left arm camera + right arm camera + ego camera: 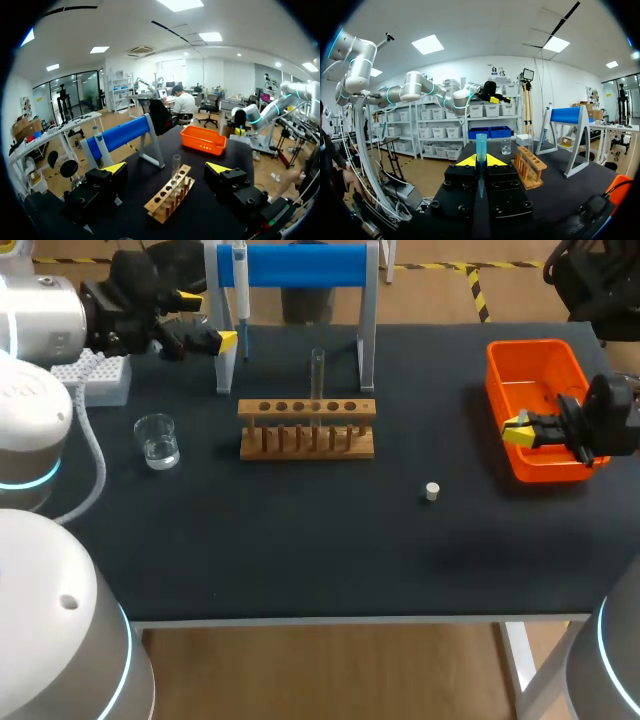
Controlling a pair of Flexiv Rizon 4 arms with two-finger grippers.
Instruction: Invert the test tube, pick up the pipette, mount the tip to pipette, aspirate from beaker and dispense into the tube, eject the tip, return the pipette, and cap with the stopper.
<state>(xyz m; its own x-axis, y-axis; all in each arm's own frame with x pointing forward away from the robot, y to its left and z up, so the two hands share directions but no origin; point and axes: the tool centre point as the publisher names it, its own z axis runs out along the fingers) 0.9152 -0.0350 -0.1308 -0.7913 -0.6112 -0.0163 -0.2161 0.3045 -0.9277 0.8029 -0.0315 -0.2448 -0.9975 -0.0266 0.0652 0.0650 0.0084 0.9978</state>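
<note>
A clear test tube (317, 373) stands upright in the wooden rack (306, 428). The pipette (240, 285) hangs on the blue-barred stand (300, 265). My left gripper (208, 321) is open beside the pipette, at the stand's left post. In the left wrist view the left gripper (167, 168) is empty, and the rack (167, 200) and tube (176, 167) lie ahead of it. My right gripper (518, 430) hovers over the orange bin (530, 360). In its wrist view the right gripper (481, 160) is shut on a blue pipette tip (481, 145). A glass beaker (157, 441) with liquid and a small white stopper (432, 491) sit on the table.
A white tip box (95, 376) sits at the far left, under my left arm. The stand's white posts (366, 340) rise just behind the rack. The table's front edge (320, 618) runs across the near side.
</note>
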